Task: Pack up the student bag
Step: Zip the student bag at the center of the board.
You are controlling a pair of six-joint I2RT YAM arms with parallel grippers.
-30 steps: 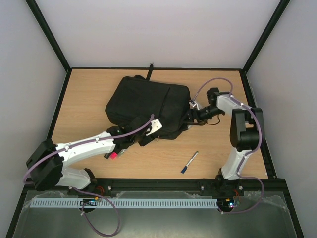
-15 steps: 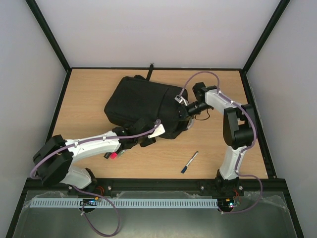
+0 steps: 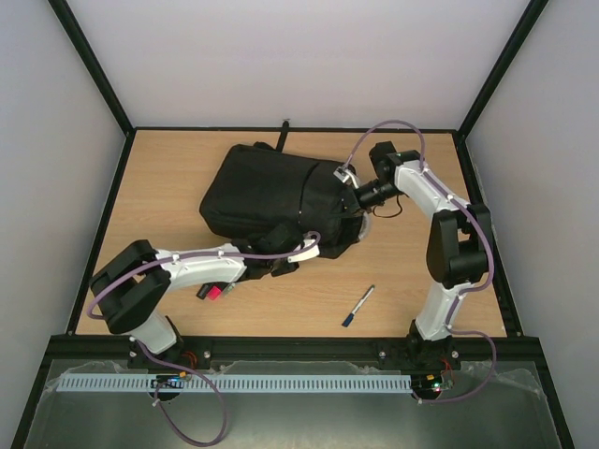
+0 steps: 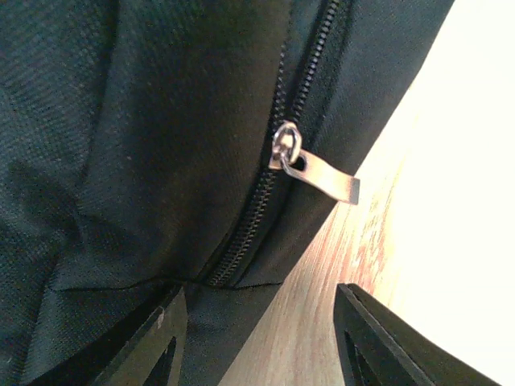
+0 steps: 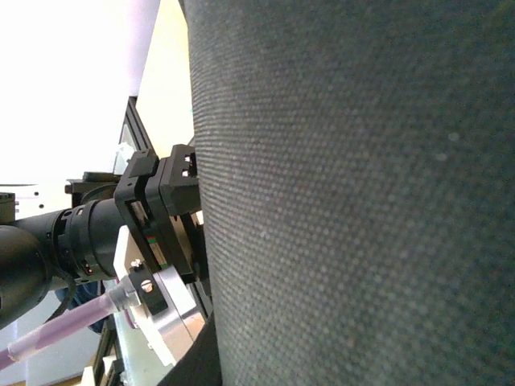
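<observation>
The student bag (image 3: 276, 192) is a large black fabric bag lying flat in the middle of the table. My left gripper (image 3: 292, 260) sits at its near edge. In the left wrist view the left gripper (image 4: 257, 342) is open, its fingers (image 4: 161, 342) straddling the bag's corner and bare wood. A zip with a metal pull tab (image 4: 318, 170) runs just ahead of it. My right gripper (image 3: 346, 192) is at the bag's right edge. In the right wrist view, black fabric of the bag (image 5: 354, 193) fills the frame and hides the jaws, which are shut on it.
A pen (image 3: 358, 306) with a blue cap lies on the wood near the front right. A small pink item (image 3: 212, 293) lies under my left forearm. A black strap end (image 3: 283, 131) reaches the table's far edge. The other arm's wrist (image 5: 153, 217) shows beside the fabric.
My right gripper has shut at the bag's right edge and moved toward the far side. My left gripper slid right along the bag's near edge, its fingers closer together.
</observation>
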